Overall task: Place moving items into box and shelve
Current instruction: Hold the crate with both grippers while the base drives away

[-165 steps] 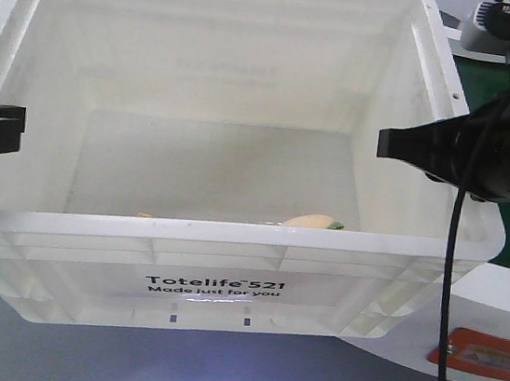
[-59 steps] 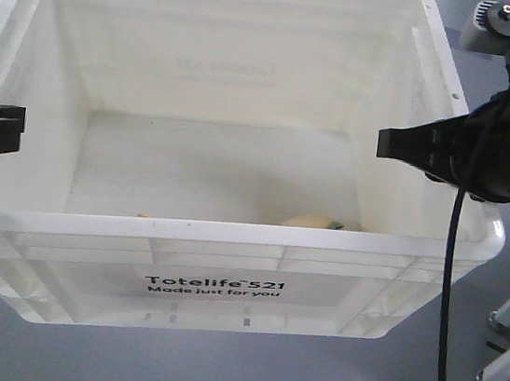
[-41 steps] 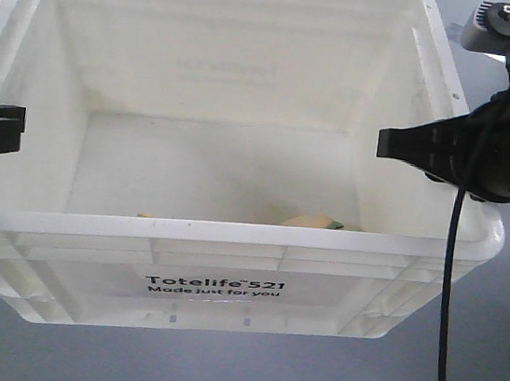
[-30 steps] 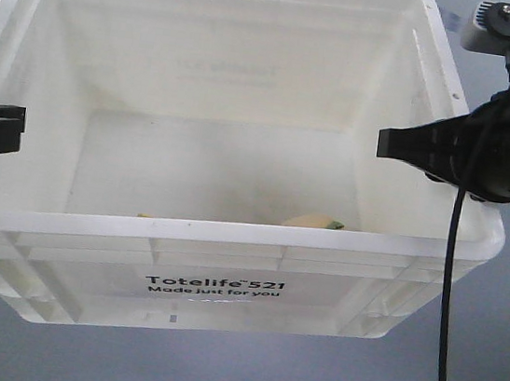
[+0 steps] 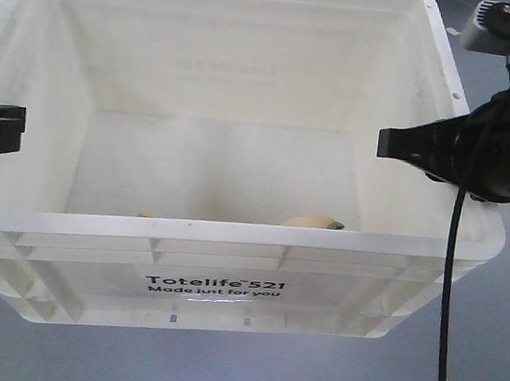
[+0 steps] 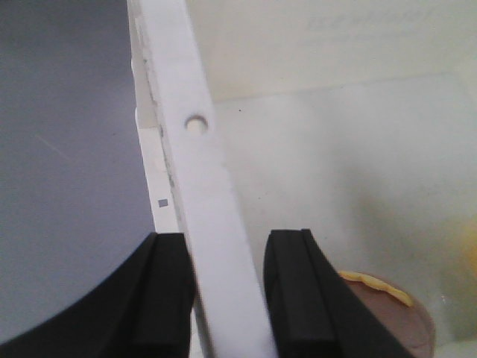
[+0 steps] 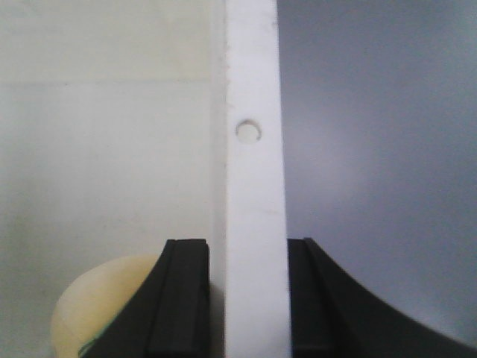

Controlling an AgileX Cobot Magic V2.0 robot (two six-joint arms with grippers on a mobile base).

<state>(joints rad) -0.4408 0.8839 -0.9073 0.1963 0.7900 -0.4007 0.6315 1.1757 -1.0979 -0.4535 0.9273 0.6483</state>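
Swapped, behind the box [image 5: 214, 284], a white stand and a green table for plain grey floor; kept the same seat between the two claws all the while. Nearest, showed the printed wall, seemingly lifted off the floor [image 5: 494, 372]. Was pinched on the left rim by the left claw [image 6: 232, 298], one finger inside and one outside, and likewise on the right rim by the right claw [image 7: 250, 298]; both clamped tight on the plastic. Held both moving items already, low against the near wall: yellow-tan lump [image 7: 104, 302] toward the right side, greyish-pink lump [image 6: 391, 324] toward the left. Further back, only bare bottom and far wall. Judged as the carrying step: loading done, shelving not yet. Next called for level, matched travel of both arms toward a shelf, none in view, then a gentle set-down before letting go.
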